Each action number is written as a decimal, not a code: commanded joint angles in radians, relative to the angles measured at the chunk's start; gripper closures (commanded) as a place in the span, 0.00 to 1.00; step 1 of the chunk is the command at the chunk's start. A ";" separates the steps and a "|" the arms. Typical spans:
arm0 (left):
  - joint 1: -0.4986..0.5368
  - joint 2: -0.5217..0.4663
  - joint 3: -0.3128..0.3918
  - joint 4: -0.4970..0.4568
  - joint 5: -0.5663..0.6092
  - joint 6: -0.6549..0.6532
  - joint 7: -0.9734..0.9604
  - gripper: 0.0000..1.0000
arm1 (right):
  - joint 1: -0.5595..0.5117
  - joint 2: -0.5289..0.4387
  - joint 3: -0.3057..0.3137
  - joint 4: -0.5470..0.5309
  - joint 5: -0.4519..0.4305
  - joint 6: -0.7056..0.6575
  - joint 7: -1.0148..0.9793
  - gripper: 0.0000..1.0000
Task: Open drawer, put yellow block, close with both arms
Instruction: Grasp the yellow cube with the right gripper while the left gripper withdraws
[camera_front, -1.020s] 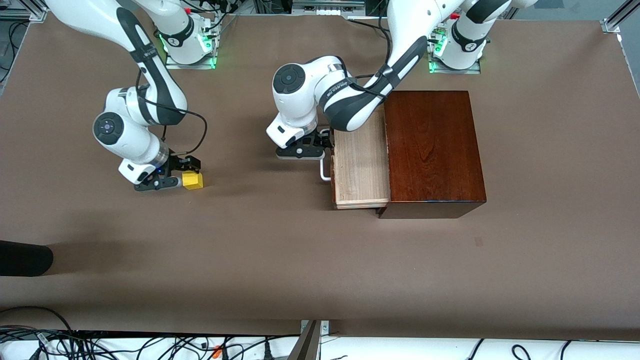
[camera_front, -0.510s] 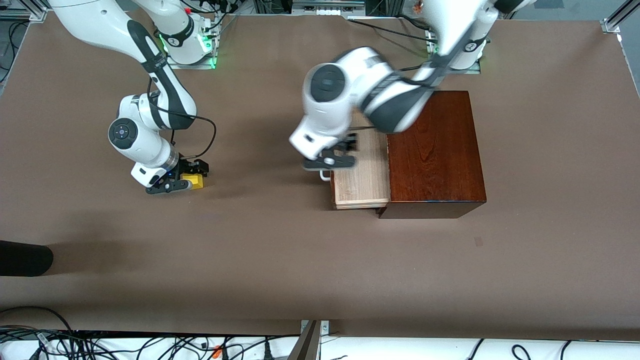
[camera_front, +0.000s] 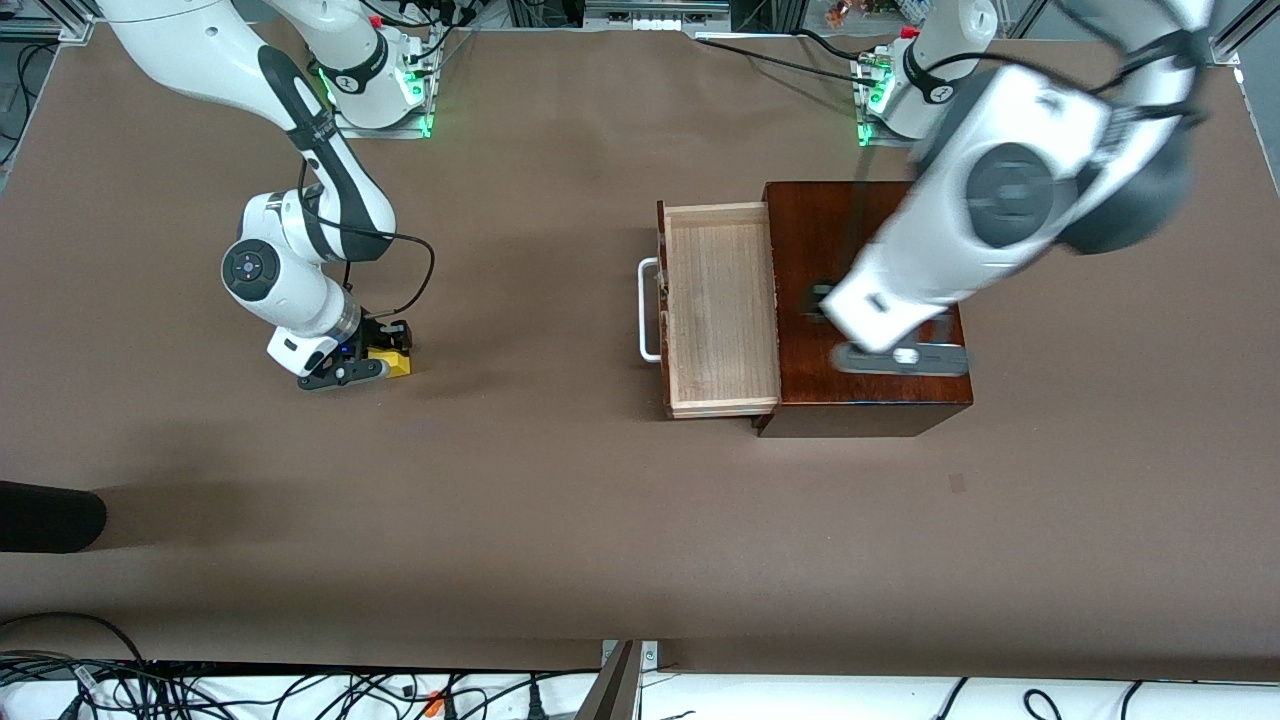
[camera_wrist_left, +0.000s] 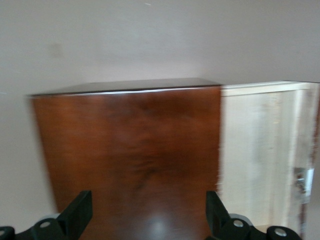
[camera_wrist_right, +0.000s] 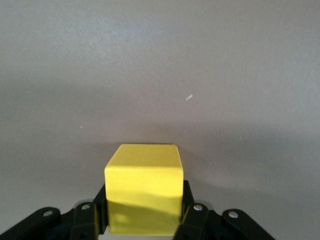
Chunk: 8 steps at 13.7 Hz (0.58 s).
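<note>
The drawer stands pulled out of the dark mahogany box, its pale tray empty and its white handle toward the right arm's end. My left gripper is up over the box top, open and empty; in the left wrist view its fingers stand wide apart over the box, with the tray beside it. The yellow block sits on the table at the right arm's end. My right gripper is shut on the yellow block, a finger against each side.
A black object lies near the front edge at the right arm's end. Cables run along the front edge. Both arm bases stand along the edge farthest from the front camera.
My left arm has let go of the drawer handle and swung up from the drawer front to over the box top. The drawer stays open. My right gripper closed in around the yellow block.
</note>
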 joint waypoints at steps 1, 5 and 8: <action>0.094 -0.072 -0.015 -0.052 -0.024 -0.015 0.071 0.00 | 0.001 -0.021 0.016 0.065 0.003 -0.053 -0.101 1.00; 0.134 -0.141 0.078 -0.058 -0.084 -0.049 0.222 0.00 | 0.001 -0.076 0.162 0.255 -0.027 -0.377 -0.169 1.00; 0.033 -0.234 0.283 -0.119 -0.124 -0.076 0.358 0.00 | 0.016 -0.072 0.333 0.477 -0.130 -0.599 -0.169 1.00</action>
